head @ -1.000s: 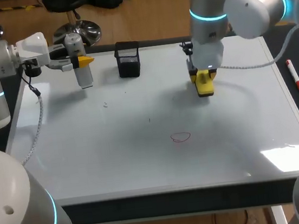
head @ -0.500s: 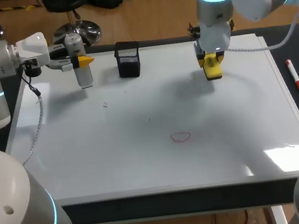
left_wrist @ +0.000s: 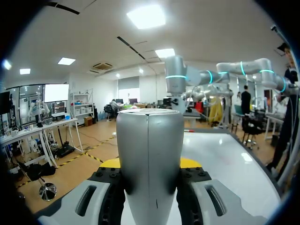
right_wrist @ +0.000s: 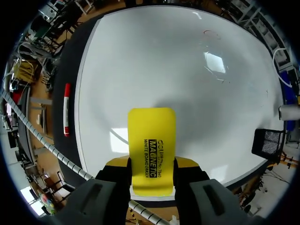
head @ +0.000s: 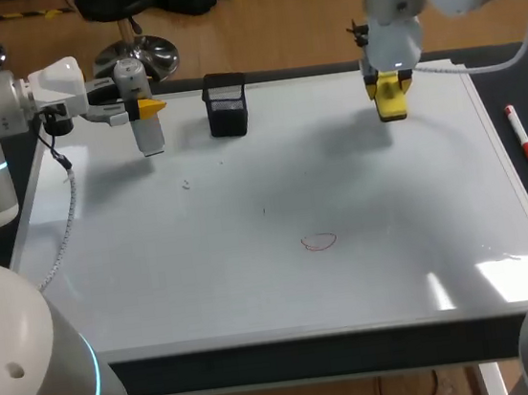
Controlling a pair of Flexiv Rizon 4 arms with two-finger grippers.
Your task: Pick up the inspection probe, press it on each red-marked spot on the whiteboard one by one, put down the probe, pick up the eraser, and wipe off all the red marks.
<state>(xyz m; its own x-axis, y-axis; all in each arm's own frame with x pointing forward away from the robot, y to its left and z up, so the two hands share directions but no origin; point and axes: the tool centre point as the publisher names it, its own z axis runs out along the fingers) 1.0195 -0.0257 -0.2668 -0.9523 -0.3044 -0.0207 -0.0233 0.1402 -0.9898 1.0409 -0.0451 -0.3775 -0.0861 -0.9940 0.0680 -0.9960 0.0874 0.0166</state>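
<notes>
Since my right jaws clamp the eraser [head: 393, 104] at the whiteboard's [head: 208, 291] one o'clock and my left jaws the probe [head: 147, 133] at ten, I judge wiping is in hand: carry the eraser up and away from the central red mark [head: 319, 241].

Probe [left_wrist: 150, 154]: grey cylinder, upright, seam facing the camera.
Left gripper [left_wrist: 150, 163]: clamps the probe from both sides, a yellow tip showing at each side.
Whiteboard [left_wrist: 225, 161]: glossy white, stretching ahead beyond the gripper.

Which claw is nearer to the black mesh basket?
Left. The left claw, holding the probe, is just beside the basket; the right claw, holding the eraser, is farther off on its other side.
</notes>
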